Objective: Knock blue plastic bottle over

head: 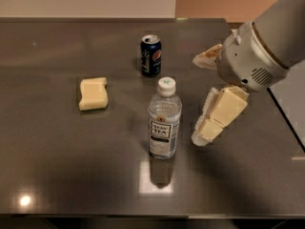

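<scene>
- Jaws: seen side-on, cream pads overlapping; fully open. Nothing seen held between them.
- Gripper [201, 136] hangs low over the bench, angled down and toward the camera-left, tip at about the label's lower edge.
- Blue plastic bottle [164, 123] just beside the gripper, on its camera-left side; a narrow gap shows between them, no contact.
- Bottle upright near bench centre, white cap on, "TEA" label facing the camera. Its reflection lies on the surface in front of it.
- Arm [259, 51] comes in from the upper right: grey rounded wrist housing with a vent grille, above and behind the gripper.
- Pepsi can [151, 55] upright behind the bottle, apart from it.
- Yellow sponge [93, 93] lies flat, well to the camera-left of the bottle.
- Bench [57, 175] dark, glossy, with ceiling-light glints along the near edge.
</scene>
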`<act>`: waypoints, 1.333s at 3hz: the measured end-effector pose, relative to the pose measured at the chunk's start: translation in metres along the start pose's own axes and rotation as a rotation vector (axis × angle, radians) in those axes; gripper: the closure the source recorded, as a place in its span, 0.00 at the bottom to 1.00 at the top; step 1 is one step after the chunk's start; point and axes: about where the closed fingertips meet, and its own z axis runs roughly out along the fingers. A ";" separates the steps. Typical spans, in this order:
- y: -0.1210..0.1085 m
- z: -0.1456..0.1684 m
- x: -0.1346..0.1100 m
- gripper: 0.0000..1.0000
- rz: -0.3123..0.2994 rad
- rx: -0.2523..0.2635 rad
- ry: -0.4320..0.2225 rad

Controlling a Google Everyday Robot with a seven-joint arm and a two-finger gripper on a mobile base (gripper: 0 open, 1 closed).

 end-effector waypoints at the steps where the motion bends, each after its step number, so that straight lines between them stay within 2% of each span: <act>1: 0.013 0.008 -0.020 0.00 -0.001 -0.029 -0.093; 3: 0.014 0.029 -0.032 0.00 0.005 -0.041 -0.171; 4: 0.009 0.036 -0.033 0.18 0.011 -0.048 -0.192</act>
